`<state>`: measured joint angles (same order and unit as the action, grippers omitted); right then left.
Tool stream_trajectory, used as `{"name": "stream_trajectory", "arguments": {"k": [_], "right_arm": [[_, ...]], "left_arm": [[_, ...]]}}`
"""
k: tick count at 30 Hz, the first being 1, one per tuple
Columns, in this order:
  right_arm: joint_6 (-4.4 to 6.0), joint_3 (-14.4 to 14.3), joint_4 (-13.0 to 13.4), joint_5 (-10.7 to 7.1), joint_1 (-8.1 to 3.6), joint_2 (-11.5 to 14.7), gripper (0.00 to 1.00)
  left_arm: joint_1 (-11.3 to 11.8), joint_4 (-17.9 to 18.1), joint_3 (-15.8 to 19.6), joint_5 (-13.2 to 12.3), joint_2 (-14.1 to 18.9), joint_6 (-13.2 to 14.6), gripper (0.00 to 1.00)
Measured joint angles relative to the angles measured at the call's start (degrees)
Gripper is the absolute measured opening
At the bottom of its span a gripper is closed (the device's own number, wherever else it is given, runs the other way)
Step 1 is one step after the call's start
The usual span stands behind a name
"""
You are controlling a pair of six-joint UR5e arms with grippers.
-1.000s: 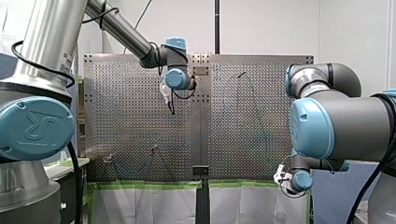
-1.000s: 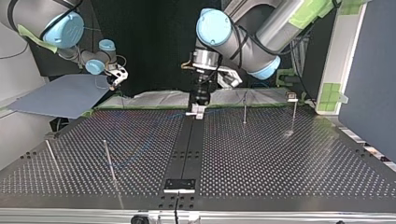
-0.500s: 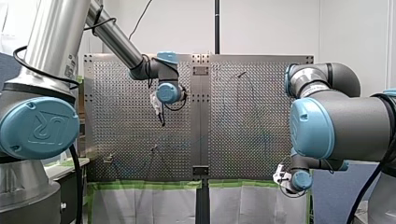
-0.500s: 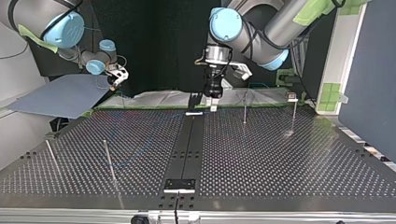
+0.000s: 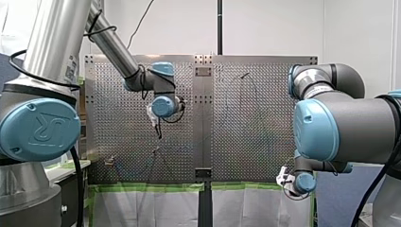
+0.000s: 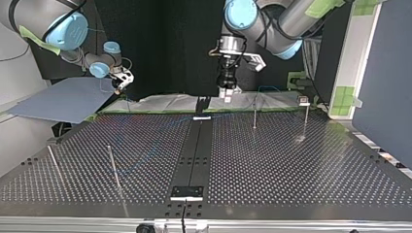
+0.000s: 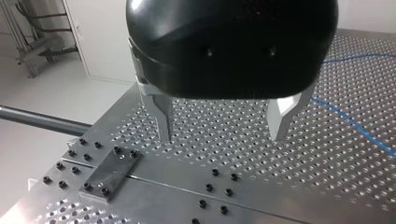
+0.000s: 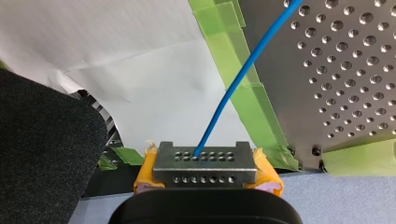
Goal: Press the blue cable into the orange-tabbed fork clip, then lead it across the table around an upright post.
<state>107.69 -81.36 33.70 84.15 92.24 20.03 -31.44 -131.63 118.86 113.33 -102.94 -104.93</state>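
- Now the left claw is hanging open, empty, above the bench, probably ready for the cable.
- Meanwhile the right claw is pinching the cable's end beyond the bench's edge, anchoring it.

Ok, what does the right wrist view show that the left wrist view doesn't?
Only the right wrist view: my right gripper shut on the blue cable, which runs from its jaws over green tape towards the perforated table. Only the left wrist view: my left gripper above the table, jaws open with nothing between them, and a black plate screwed down beside it. Both: the blue cable and the perforated table.
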Motion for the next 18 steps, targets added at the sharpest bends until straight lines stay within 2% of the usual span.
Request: {"name": "stream_trajectory", "arguments": {"k": [13, 18], "right_arm": [[-0.01, 0.00, -0.19, 0.02, 0.03, -0.02, 0.00], [-0.38, 0.01, -0.31, 0.17, 0.03, -0.02, 0.00]], "left_arm": [[0.01, 8.29, 8.26, 0.00, 0.00, 0.00, 0.99], [-0.01, 11.25, 11.25, 0.00, 0.00, 0.03, 0.99]]}}
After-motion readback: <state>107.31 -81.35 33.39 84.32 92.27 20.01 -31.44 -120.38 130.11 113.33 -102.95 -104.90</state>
